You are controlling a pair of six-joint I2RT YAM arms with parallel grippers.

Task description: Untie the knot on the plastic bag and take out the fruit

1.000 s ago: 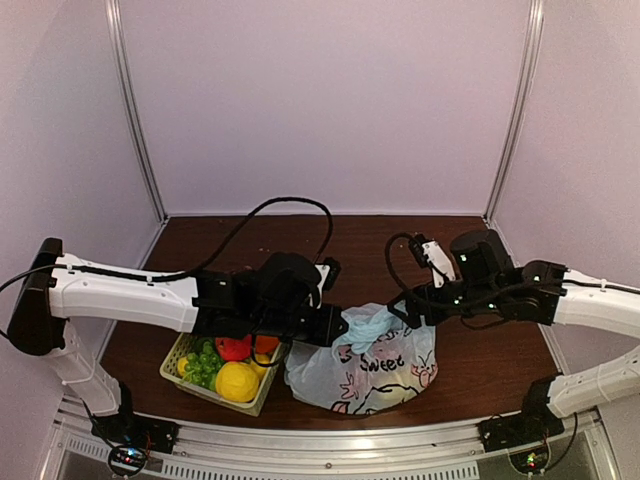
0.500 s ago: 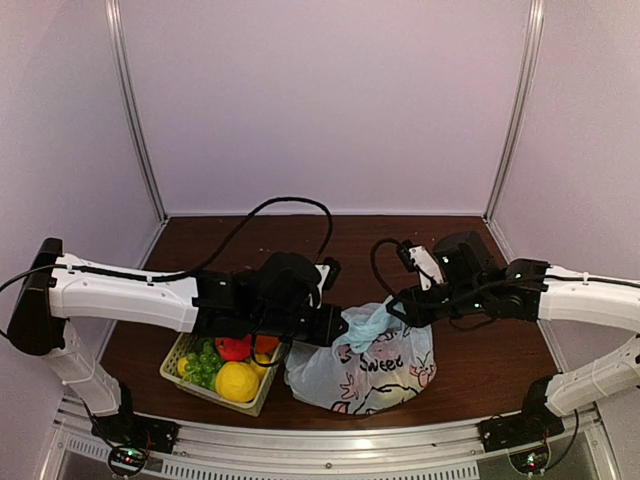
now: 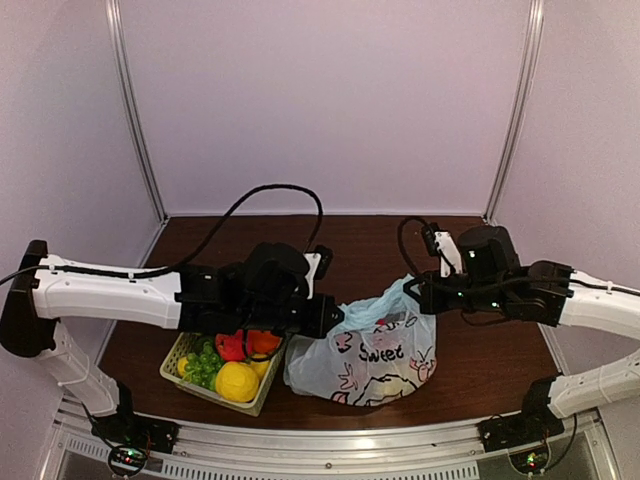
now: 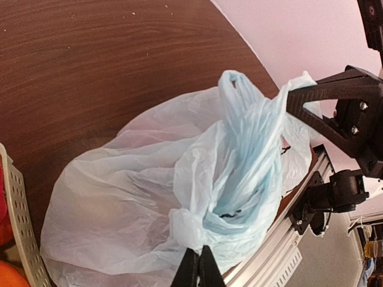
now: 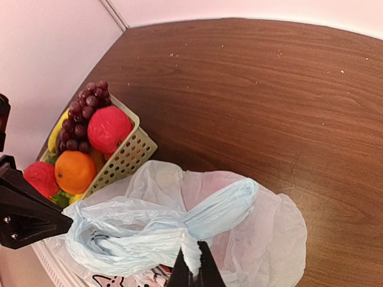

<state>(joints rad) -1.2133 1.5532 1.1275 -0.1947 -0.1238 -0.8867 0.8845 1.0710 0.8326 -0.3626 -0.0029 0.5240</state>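
So the bag [image 3: 365, 350] sits on the table [image 3: 480, 350] between the two arms, and both have hold of it. The left gripper [image 3: 330, 316] has its tips pressed together on film at the bag's upper left edge. The right gripper [image 3: 413, 293] is closed too, pinching a strand of pale blue film right at the knot [image 5: 179, 230], up at the bag's top right corner.

The dark print [image 3: 381, 352] on the side facing us reads "Sweet", with cartoon doodles around it that we can't make out.

The twisted handles are pulled into a band that runs left to right from one gripper to the other, a bit higher at the right end.

The basket [image 3: 170, 366] touches the bag's left side and has fruit [image 3: 237, 381] in it – lemon, grapes, something red.
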